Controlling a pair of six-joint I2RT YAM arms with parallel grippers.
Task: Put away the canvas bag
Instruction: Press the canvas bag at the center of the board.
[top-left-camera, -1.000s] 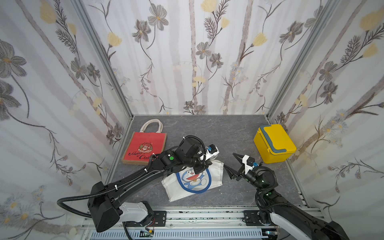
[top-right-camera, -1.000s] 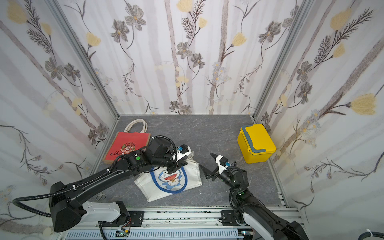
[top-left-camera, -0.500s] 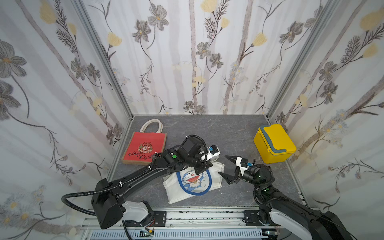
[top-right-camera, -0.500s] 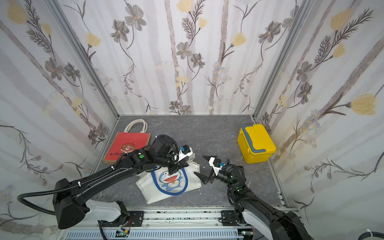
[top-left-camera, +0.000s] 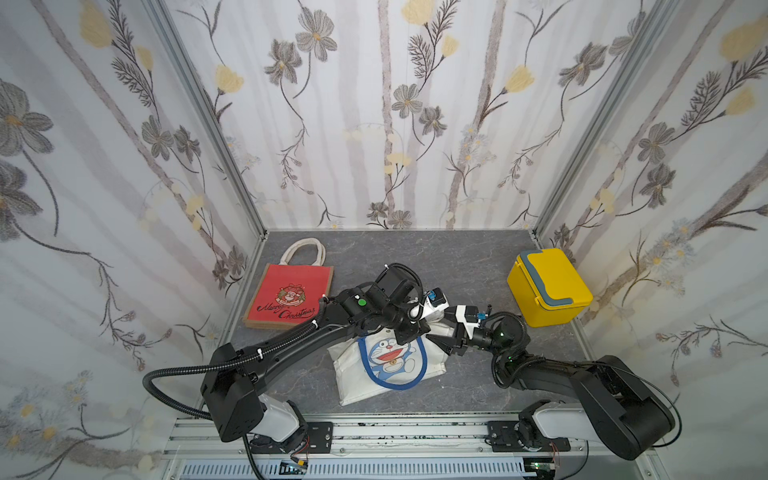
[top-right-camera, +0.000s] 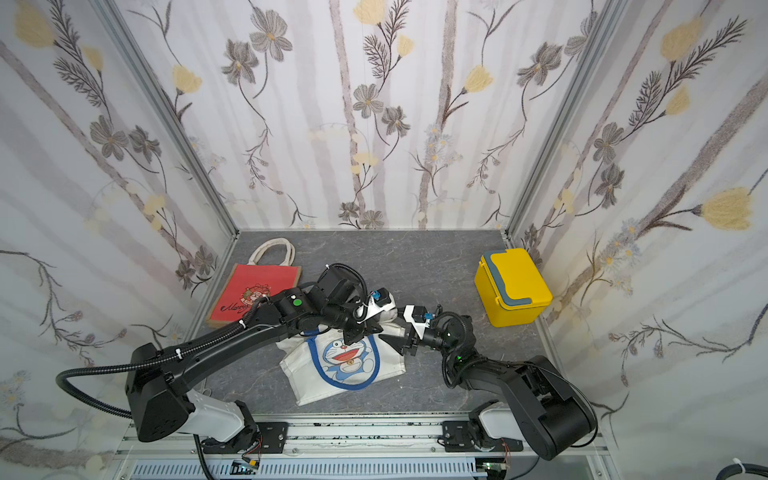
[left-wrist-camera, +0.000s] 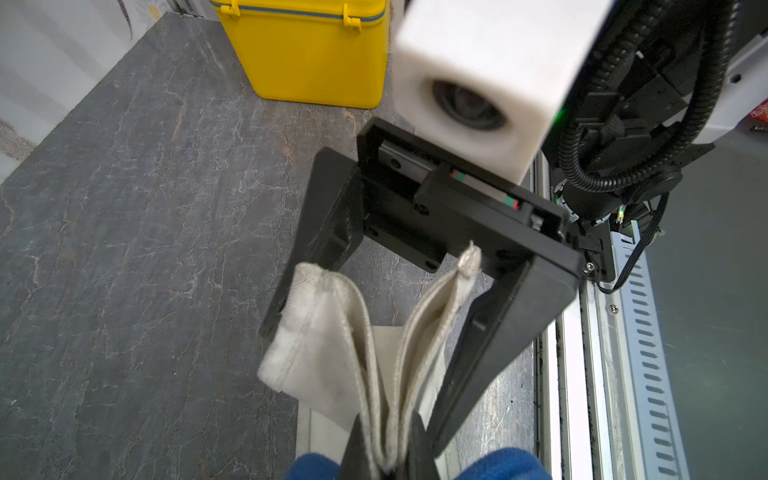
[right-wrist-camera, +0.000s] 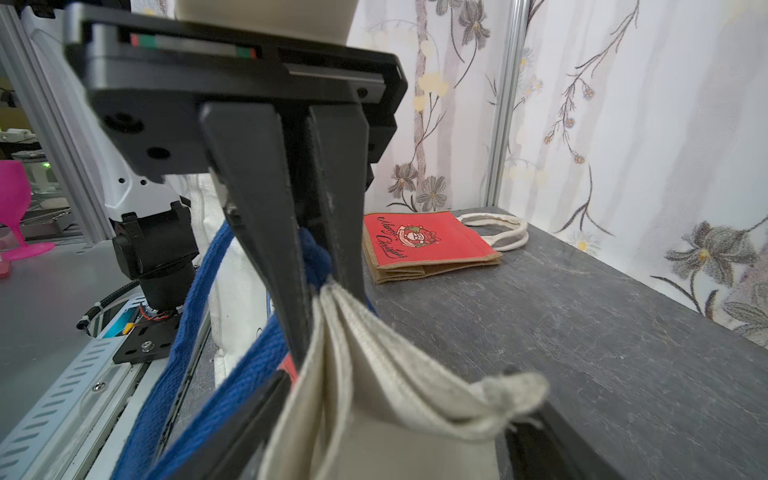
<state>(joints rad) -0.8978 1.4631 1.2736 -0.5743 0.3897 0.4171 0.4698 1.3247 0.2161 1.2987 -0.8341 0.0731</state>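
The white canvas bag with a blue cartoon print lies near the table's front, its top edge lifted. My left gripper is shut on that gathered top edge, next to the blue handles. My right gripper stands open, straddling the bag's raised folded edge from the right. In the left wrist view one finger stands apart from the cloth, while the other finger is close against it.
A red Christmas bag lies flat at the back left by the wall. A closed yellow box sits at the right. Flowered walls enclose three sides; a metal rail runs along the front.
My right gripper has moved left up to the bag and now straddles its raised edge, its jaws narrower than half a second ago. My left gripper stays shut on the bag's top.
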